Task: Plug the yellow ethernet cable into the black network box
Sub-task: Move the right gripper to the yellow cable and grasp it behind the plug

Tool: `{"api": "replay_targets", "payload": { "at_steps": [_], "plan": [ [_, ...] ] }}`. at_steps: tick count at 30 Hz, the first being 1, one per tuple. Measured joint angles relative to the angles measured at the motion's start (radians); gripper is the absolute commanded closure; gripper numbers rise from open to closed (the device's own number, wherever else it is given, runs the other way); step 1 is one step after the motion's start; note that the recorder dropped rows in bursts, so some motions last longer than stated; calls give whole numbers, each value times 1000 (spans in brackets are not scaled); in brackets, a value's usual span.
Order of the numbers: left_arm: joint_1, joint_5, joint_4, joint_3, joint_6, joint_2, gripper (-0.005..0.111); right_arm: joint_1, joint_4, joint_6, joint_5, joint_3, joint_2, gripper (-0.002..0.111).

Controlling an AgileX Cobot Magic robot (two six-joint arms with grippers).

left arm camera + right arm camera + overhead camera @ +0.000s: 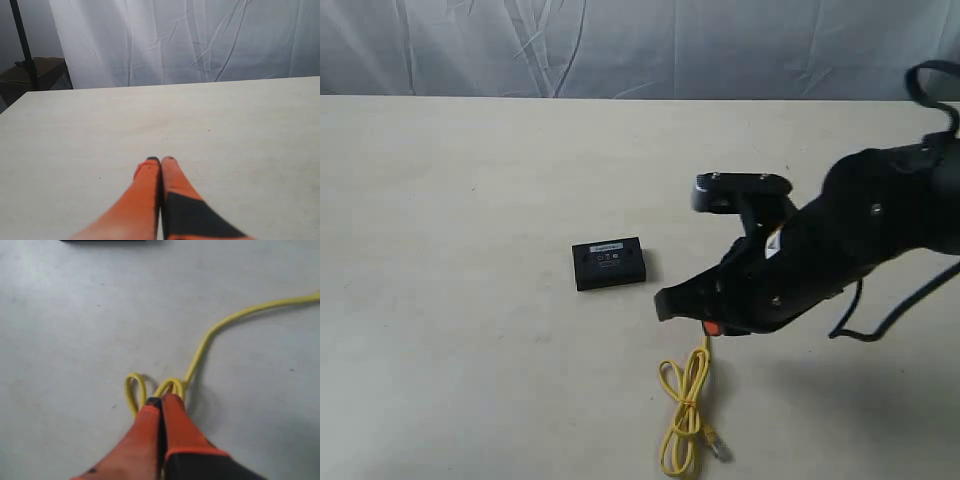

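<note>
Looping thin yellow ethernet cable (200, 351)

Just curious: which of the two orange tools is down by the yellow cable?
The right tool: its closed tips sit at the loops of the yellow cable. The left tool faces only table.

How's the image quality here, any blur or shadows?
Exterior view: right arm slightly smeared, soft shadow on the table beneath it. Right wrist view: right gripper soft, yellow ethernet cable sharper. Left wrist view: left gripper blurred, lighting even.
</note>
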Motion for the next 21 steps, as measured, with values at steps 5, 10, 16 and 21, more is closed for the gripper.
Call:
{"api": "replay_targets", "payload": {
  "at_steps": [5, 10, 16, 21],
  "plan": [
    [0, 0, 0, 0, 0, 0, 107, 68, -100, 150, -6, -56, 102, 108],
    [0, 0, 0, 0, 0, 0, 107, 104, -357, 455, 22, -90, 168, 108],
    [0, 0, 0, 0, 0, 0, 107, 105, -538, 686, 19, -122, 210, 94],
    [0, 0, 0, 0, 0, 0, 107, 105, -568, 771, -14, -127, 253, 61]
  ]
}}
